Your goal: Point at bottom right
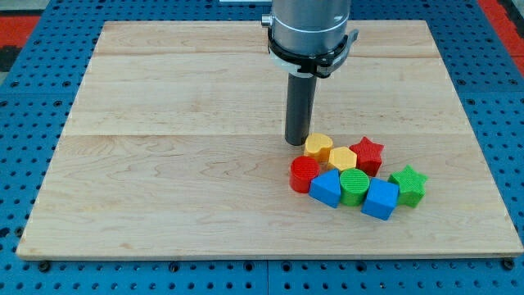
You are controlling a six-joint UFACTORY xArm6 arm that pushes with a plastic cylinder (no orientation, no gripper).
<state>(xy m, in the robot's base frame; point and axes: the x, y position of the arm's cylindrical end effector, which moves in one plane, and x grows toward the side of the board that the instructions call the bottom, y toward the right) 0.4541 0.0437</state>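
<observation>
My tip (295,142) rests on the wooden board (164,164) just left of and above a tight cluster of blocks at the view's lower right. Nearest to it is a yellow block (318,146). A yellow hexagon (342,158) and a red star (368,153) lie to its right. Below them sit a red cylinder (304,174), a blue block (325,188), a green cylinder (354,186), a blue cube (380,199) and a green star (408,184).
The board lies on a blue perforated table (24,123). The arm's grey body (311,29) hangs over the board's top middle.
</observation>
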